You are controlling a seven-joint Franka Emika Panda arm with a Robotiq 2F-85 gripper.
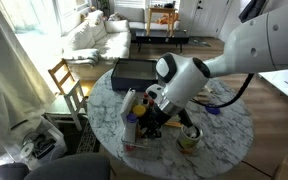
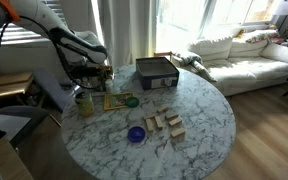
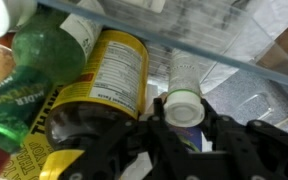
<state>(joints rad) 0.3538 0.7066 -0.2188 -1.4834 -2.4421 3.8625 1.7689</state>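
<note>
Yellow-labelled dark bottle (image 3: 109,72), white-capped bottle (image 3: 182,105), green lid (image 3: 46,48), grey-veined white table (image 2: 212,108), blue disc (image 2: 136,134), black hand (image 3: 184,128)

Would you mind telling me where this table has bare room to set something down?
Bare marble lies between the black box, the wooden blocks and the sofa-side rim of the table. It is crowded by the gripper, among bottles and a jar.
</note>
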